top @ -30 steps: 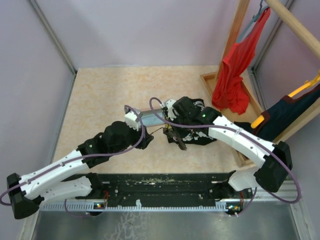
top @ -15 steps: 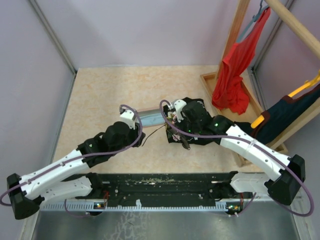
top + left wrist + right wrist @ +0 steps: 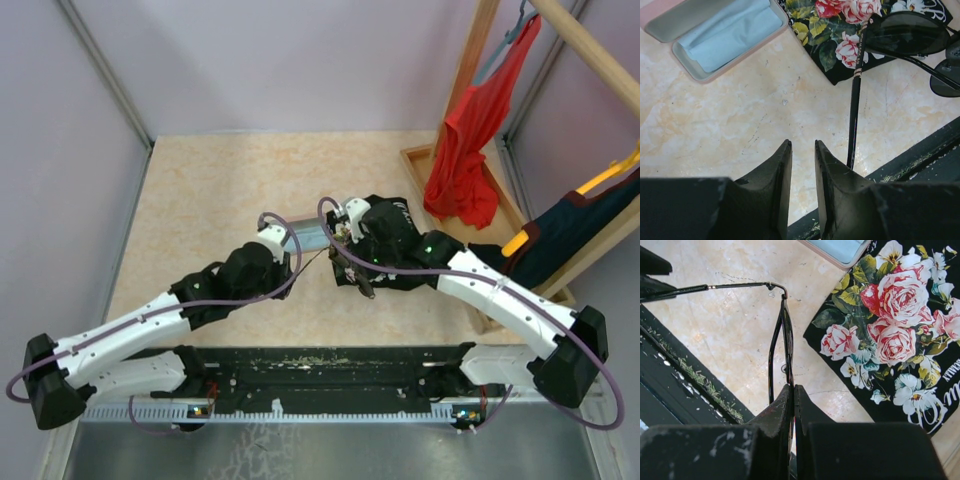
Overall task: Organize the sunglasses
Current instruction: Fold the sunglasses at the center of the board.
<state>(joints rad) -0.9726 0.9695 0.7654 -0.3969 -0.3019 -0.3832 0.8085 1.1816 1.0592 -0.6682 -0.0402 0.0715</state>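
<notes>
The sunglasses hang just above the table, thin dark frame edge-on, with my right gripper shut on the frame. In the left wrist view their dark lenses lie over a black floral cloth. One slim arm runs down past the outer side of my left gripper's right finger. My left gripper stands open with a narrow gap and nothing between its fingers. The pink case lies open near the middle of the table with a light-blue cloth inside. From above, both grippers meet mid-table near the sunglasses.
A black rail runs along the near table edge. A wooden rack at the right holds a red garment and a dark one on a yellow hanger. Purple walls close in the sides.
My left gripper has moved down beside the sunglasses' arm and its jaws have narrowed. The right gripper barely moved with the sunglasses in it, then held still.
</notes>
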